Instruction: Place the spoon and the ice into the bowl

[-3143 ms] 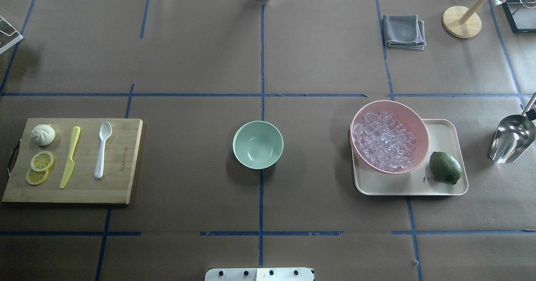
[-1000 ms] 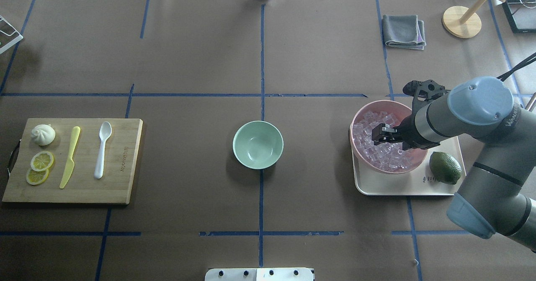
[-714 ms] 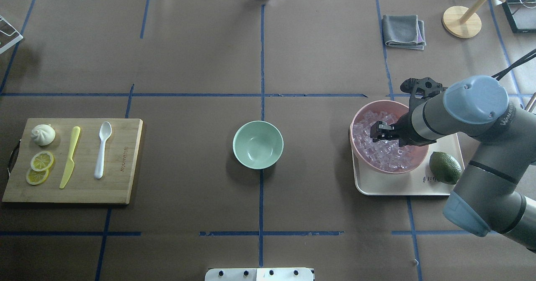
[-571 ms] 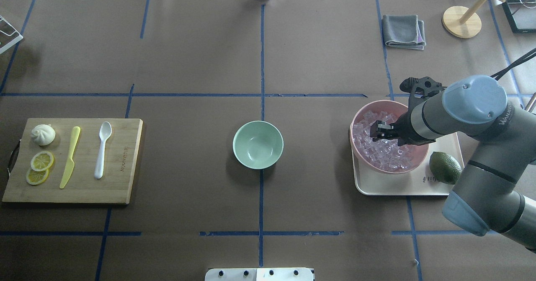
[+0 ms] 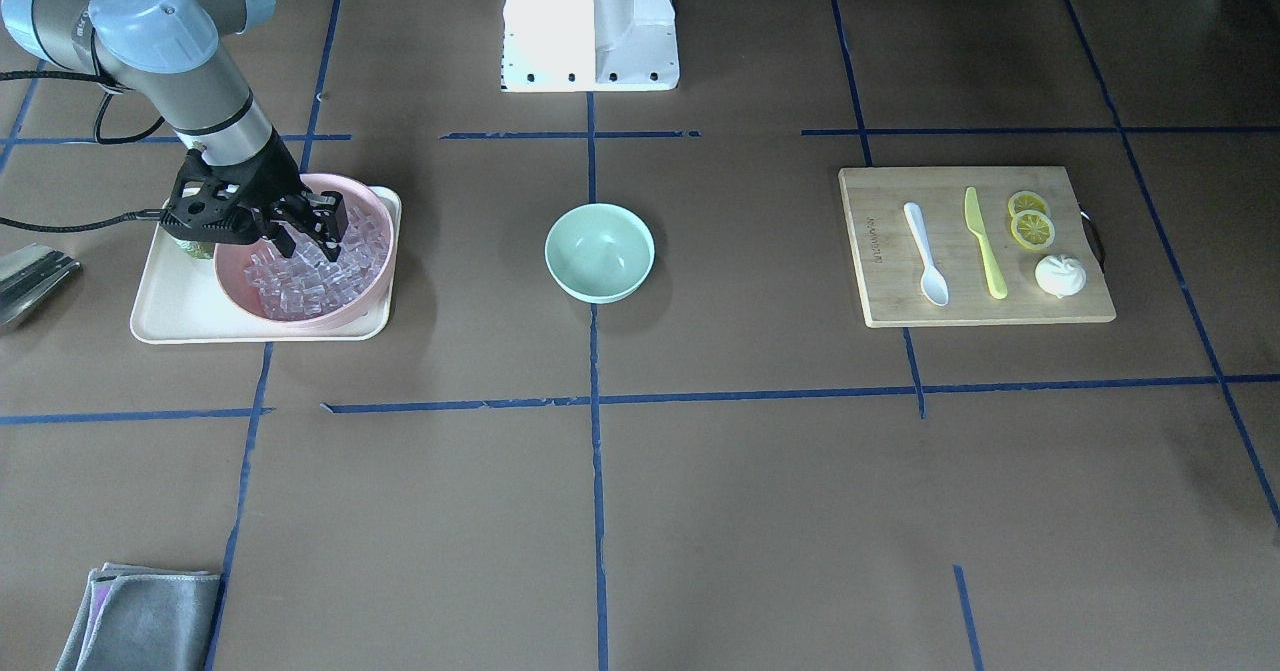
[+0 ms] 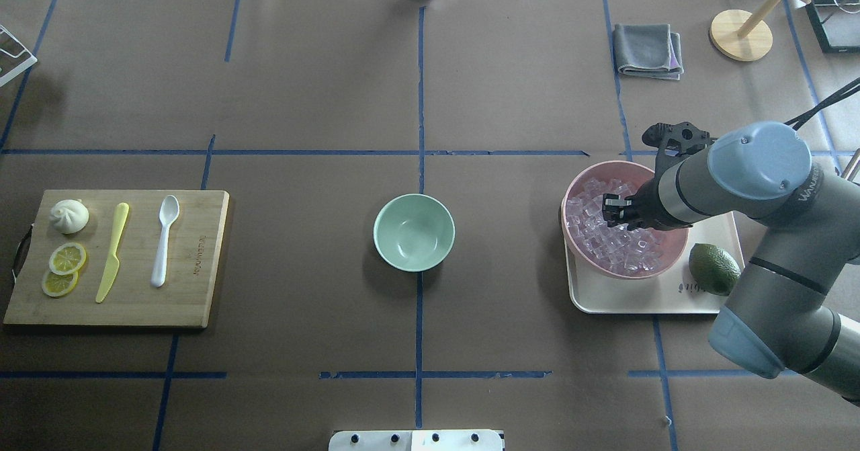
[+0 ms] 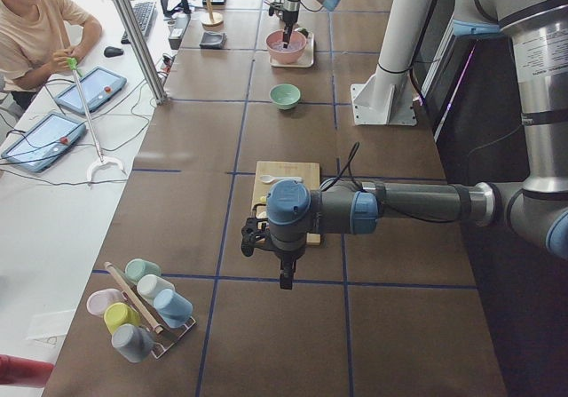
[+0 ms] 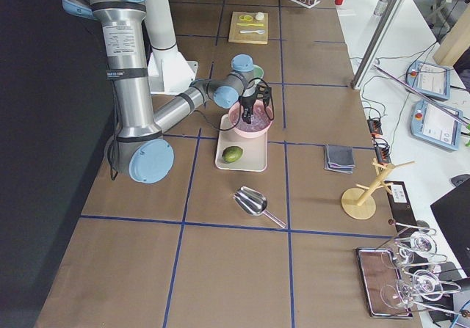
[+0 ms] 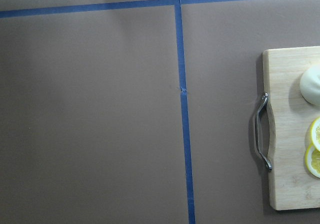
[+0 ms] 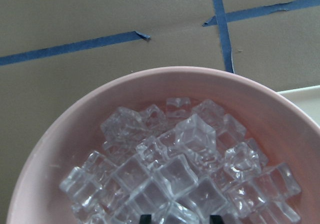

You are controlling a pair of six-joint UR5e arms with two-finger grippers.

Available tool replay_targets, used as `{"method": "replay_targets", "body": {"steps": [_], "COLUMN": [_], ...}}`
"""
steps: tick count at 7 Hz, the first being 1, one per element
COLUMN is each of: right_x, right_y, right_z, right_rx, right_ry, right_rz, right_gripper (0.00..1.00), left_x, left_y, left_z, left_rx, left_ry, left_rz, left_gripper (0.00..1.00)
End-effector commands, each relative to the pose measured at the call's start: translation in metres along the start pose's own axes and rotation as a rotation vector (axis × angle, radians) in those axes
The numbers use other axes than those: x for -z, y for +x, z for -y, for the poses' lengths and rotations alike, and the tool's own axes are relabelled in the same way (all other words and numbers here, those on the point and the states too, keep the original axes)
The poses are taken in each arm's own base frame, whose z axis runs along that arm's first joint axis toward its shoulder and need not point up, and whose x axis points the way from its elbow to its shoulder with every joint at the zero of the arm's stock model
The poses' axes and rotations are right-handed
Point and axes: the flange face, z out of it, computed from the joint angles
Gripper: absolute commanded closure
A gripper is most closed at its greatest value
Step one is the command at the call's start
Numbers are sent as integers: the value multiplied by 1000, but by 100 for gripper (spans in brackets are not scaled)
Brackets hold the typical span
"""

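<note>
The white spoon [image 6: 164, 239] lies on the wooden cutting board [image 6: 195, 303] at the left, also seen in the front view [image 5: 925, 251]. The mint-green bowl [image 6: 414, 232] stands empty at the table's middle. Many clear ice cubes [image 6: 618, 249] fill the pink bowl [image 6: 630, 164]. My right gripper [image 6: 610, 211] is down among the cubes, its jaws apart on either side of one cube [image 10: 175, 209]. My left gripper [image 7: 284, 277] hangs above the table beside the board's handle end. It shows only in the left side view, so I cannot tell whether it is open.
A yellow knife [image 6: 113, 253], a white bun [image 6: 69, 216] and lemon slices [image 6: 66, 259] share the board. The pink bowl and an avocado [image 6: 713, 269] sit on a beige tray [image 6: 645, 303]. A metal scoop [image 5: 30, 281] lies farther right, a grey cloth [image 6: 648, 50] and a wooden stand [image 6: 740, 34] behind the tray.
The right arm came in from the right and lowered its gripper into the pink bowl. Over the last second it stayed almost still there. Nothing else moved.
</note>
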Motion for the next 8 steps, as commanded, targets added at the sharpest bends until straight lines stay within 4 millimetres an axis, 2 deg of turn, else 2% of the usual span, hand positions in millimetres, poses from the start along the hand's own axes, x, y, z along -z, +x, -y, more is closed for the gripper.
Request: {"method": "replay_targets", "body": {"steps": [1, 2, 3, 4, 5, 6, 7, 8], "right_x": [6, 20, 38, 42, 54, 48, 32, 23], "right_y": [-4, -18, -61, -118, -161, -189, -234, -259], "right_z": [-1, -3, 2, -19, -25, -37, -47, -55], "right_rx": [6, 21, 26, -39, -83, -112, -143, -158], "right_ry": [6, 12, 27, -9, -6, -26, -9, -12], "right_rz": [15, 50, 105, 130, 158, 167, 169, 170], "right_gripper": [100, 100, 100, 100, 100, 100, 100, 100], "left_x": [0, 0, 0, 1, 0, 0, 0, 0], "left_y": [0, 0, 0, 1, 0, 0, 0, 0], "left_z": [0, 0, 0, 0, 0, 0, 0, 0], "left_rx": [1, 1, 1, -2, -2, -2, -2, 1], "left_ry": [1, 1, 1, 2, 1, 1, 1, 0], "left_rz": [0, 0, 0, 0, 0, 0, -1, -2], "left_gripper": [0, 0, 0, 0, 0, 0, 0, 0]}}
